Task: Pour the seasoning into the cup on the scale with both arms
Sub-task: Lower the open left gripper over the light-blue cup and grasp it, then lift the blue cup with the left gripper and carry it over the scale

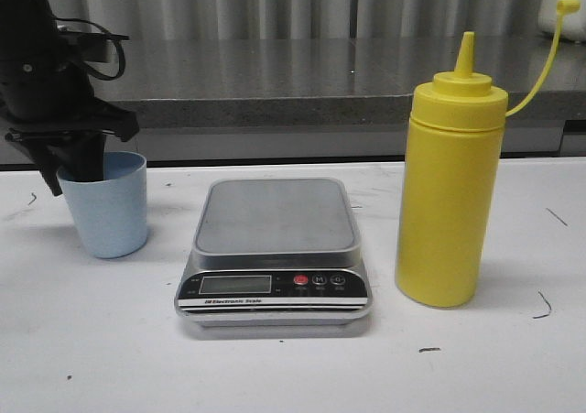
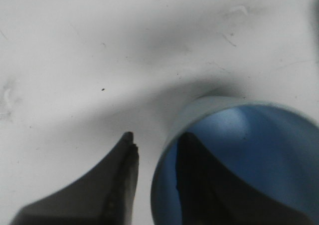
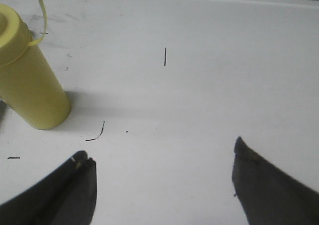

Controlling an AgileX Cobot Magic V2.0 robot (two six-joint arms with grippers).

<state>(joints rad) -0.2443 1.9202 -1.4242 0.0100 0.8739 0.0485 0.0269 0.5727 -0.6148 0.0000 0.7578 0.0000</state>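
Your left gripper straddles the cup rim left of the scale, jaws unclosed. Right gripper spread wide; seasoning right of scale.

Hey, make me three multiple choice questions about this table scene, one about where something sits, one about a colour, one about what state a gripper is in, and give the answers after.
1. Where does the cup stand?
A. on the scale's platform
B. on the table, on the left-arm side of the scale
C. behind the seasoning bottle

2. What colour is the seasoning bottle?
A. yellow
B. red
C. green

3. How is the left gripper placed at the cup?
A. shut, well above the cup
B. lying flat on the scale
C. open, one finger inside the rim and one outside

Answers:
1. B, the front view shows the cup on the white table with the platform bare.
2. A, body and nozzle are both yellow.
3. C, the left wrist view shows the cup wall between the fingers, with a gap.
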